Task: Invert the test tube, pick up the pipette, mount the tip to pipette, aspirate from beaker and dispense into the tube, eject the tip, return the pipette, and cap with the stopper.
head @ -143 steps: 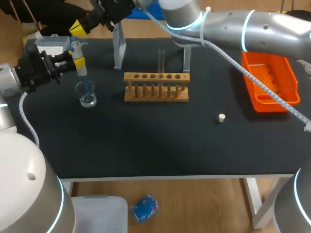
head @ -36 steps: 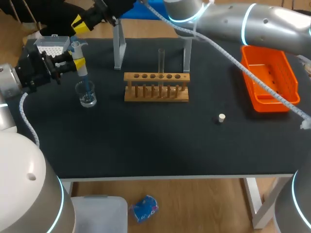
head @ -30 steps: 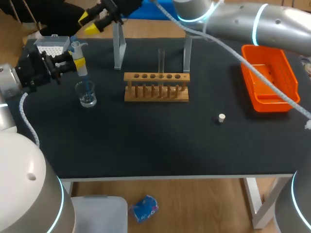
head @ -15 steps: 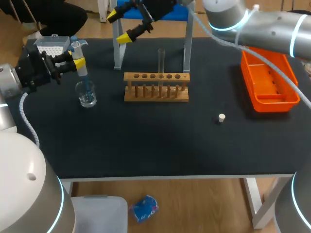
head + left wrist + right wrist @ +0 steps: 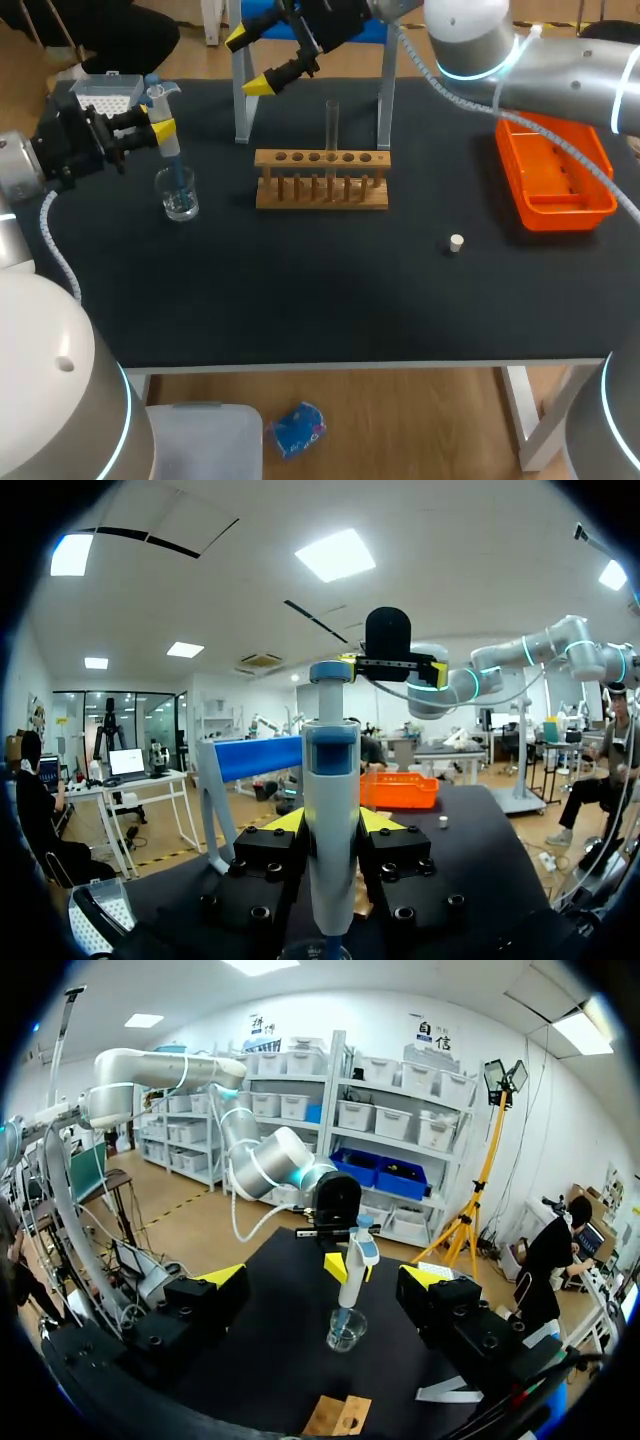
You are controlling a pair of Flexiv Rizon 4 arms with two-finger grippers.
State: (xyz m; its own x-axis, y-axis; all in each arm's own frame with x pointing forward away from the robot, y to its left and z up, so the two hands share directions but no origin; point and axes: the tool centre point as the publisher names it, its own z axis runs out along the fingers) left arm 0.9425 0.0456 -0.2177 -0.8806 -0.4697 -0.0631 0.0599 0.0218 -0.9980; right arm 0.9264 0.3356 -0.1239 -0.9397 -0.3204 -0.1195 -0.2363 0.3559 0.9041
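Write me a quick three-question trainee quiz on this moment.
1. True or false: the stopper lies on the table, and the right gripper is open and empty.
2. Fill in: the test tube stands upright in the ____.
3. The left gripper holds the pipette. Where is its tip? A) in the beaker B) in the tip box C) in the orange bin
Key: 1 true; 2 rack; 3 A.
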